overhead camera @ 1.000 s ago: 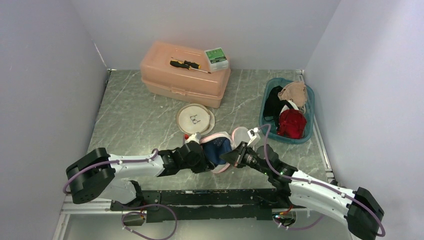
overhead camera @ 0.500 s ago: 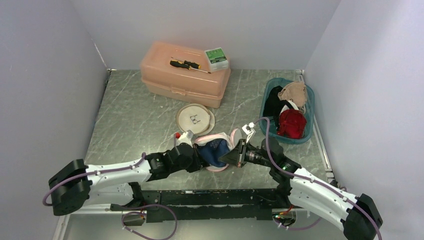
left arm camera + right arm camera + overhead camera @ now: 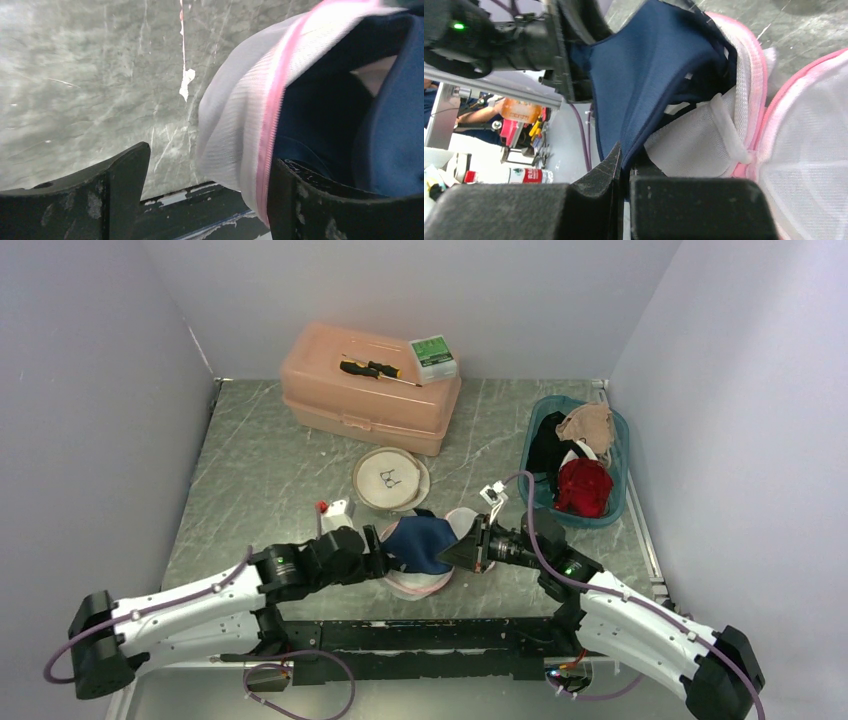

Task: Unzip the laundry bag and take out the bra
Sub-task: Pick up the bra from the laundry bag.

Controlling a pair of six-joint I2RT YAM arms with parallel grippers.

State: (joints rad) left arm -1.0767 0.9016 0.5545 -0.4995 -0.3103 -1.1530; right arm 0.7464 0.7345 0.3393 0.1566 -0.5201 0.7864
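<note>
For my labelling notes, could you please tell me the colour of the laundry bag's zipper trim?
The zipper trim is pink, clearest in the left wrist view.

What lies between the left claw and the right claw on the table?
In the top external view, the navy blue fabric bra spans the gap between left claw and right claw, over the opened white mesh pink-zippered laundry bag.

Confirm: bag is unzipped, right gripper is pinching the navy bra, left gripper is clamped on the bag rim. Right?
Not quite. The left gripper is open, not clamped: the left wrist view shows its jaws wide apart, with the rim of the bag between them, ungripped. The rest holds: the bag is unzipped and the right gripper is shut on the navy bra.
</note>
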